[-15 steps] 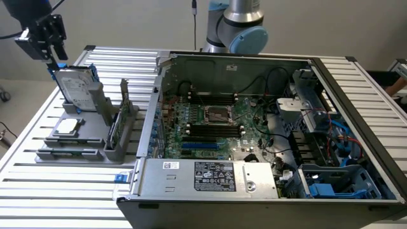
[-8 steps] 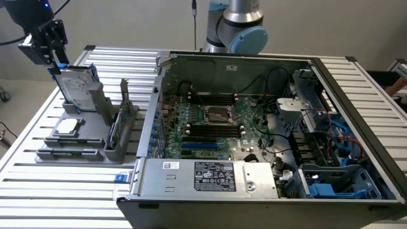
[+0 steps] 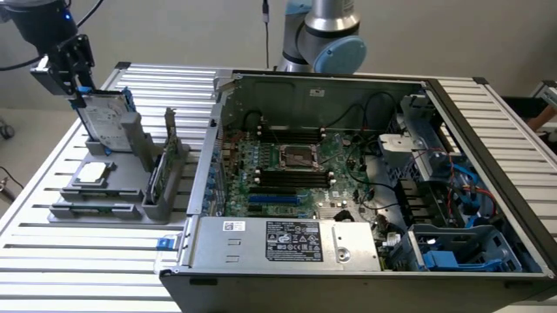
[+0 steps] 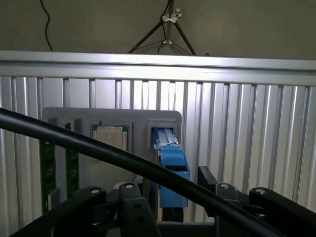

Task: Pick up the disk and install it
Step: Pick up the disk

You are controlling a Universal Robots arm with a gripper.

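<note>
The disk (image 3: 103, 120) stands on edge in a grey fixture (image 3: 104, 195) at the exterior view's left, its white label and blue side rails showing. My gripper (image 3: 77, 88) hangs at the disk's upper corner, open, with its black fingers on either side of the top edge. In the wrist view the disk (image 4: 170, 158) appears edge-on as a blue rail running down between the finger linkages of the gripper (image 4: 170, 197). I see no squeeze on the rail. A black cable crosses the front of the wrist view.
The fixture also carries a square processor chip (image 3: 91, 171) and an upright card (image 3: 161, 169). The open computer case (image 3: 348, 182) lies at the exterior view's right, with a power-supply box (image 3: 287, 242) in front and a blue drive bay (image 3: 452, 251) at its front corner.
</note>
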